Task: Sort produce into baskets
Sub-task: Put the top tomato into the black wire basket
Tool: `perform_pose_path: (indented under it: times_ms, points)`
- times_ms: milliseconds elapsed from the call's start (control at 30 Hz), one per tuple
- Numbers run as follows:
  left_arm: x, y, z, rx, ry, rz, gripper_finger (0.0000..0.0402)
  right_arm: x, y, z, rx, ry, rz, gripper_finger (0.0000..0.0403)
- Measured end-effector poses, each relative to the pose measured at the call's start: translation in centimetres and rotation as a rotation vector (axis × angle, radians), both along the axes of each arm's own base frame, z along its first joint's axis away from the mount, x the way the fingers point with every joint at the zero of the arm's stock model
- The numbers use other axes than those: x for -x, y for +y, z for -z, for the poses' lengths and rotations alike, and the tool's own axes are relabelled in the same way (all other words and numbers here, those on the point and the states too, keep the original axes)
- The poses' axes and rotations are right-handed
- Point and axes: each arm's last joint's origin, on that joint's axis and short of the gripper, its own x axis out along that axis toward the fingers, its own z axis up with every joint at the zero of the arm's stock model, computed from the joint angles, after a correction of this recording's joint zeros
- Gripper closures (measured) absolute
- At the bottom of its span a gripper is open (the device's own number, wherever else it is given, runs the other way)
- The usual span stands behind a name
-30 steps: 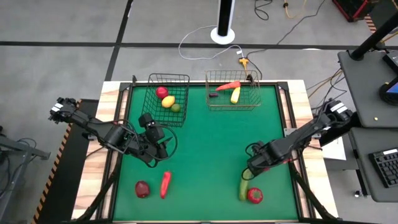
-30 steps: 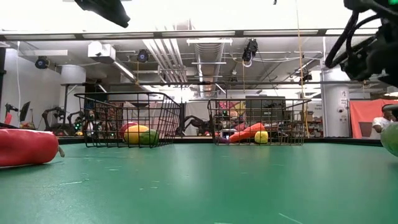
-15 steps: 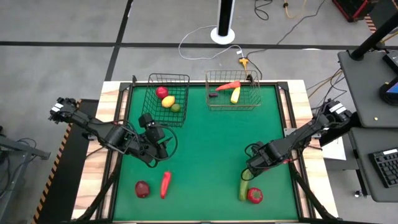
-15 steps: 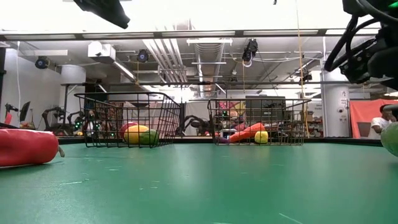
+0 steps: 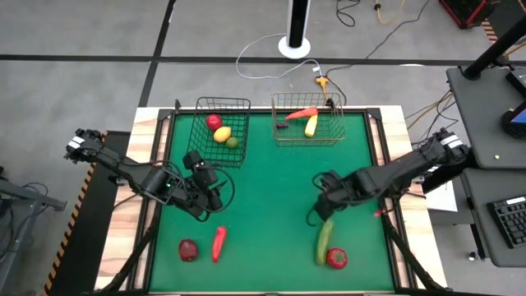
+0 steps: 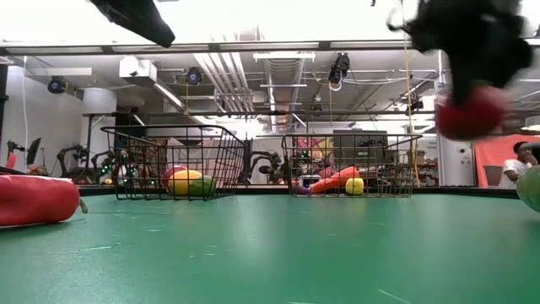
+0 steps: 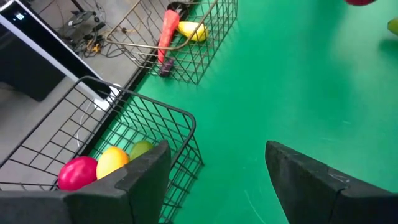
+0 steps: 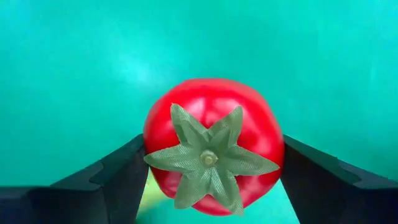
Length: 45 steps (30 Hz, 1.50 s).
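My right gripper (image 8: pixel 211 152) is shut on a red tomato (image 8: pixel 211 124) with a green leaf star, above the table's right half (image 5: pixel 323 204); the high view hides the tomato under the gripper. A green cucumber (image 5: pixel 323 242) and a red fruit (image 5: pixel 336 258) lie on the mat near it. A dark red fruit (image 5: pixel 187 249) and a long red pepper (image 5: pixel 218 242) lie near left. The black basket (image 5: pixel 223 141) holds red, yellow and green fruit. The silvery basket (image 5: pixel 289 136) holds a carrot, a yellow piece and a purple one. My left gripper (image 7: pixel 214 180) hovers open near the black basket. My right gripper pinches the tomato between its two fingers (image 8: pixel 118 174), one on each opposite side of its round body (image 8: pixel 153 149). The fingers come from above, pointing down. The leaf star faces up toward the wrist. In the low view the tomato (image 6: pixel 468 114) hangs clear of the mat.
The green mat has free room in its middle (image 5: pixel 271 189). Wooden rails (image 5: pixel 148 164) run along the table's left and right sides. Both baskets stand at the far edge. Cables and a pole base lie on the floor beyond.
My right gripper has risen and gone toward the table's far edge and a little to the left, tipping more steeply downward. The tomato has come up with it and now hangs clear of the mat. The cucumber, partly covered before, now shows whole.
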Motion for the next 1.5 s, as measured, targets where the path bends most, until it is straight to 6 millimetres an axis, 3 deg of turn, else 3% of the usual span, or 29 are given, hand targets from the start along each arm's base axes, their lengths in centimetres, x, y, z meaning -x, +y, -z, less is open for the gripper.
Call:
perform_pose_path:
  times_ms: [300,533,867,1167,1500]
  points:
    - [0.3,0.0,-0.4,-0.011,-0.024,-0.006,0.0158,-7.1,-4.0,-5.2,0.303,-0.236,-0.24,0.0096]
    - [0.6,-0.4,-2.9,0.024,-0.096,0.008,0.0158,-13.4,-7.9,-7.2,0.473,-0.359,-0.402,0.0095]
    - [2.5,-1.9,-5.9,0.04,-0.157,0.031,0.0158,-20.3,-12.2,-7.2,0.589,-0.339,-0.545,0.0094]
    - [4.1,-2.3,-4.9,0.075,-0.154,-0.04,0.0158,-23.7,-15.5,-7.5,0.522,-0.447,-0.578,0.0094]
    - [4.3,-2.5,-4.4,0.074,-0.135,-0.03,0.0158,-27.1,-18.4,-4.5,0.423,-0.49,-0.567,0.0094]
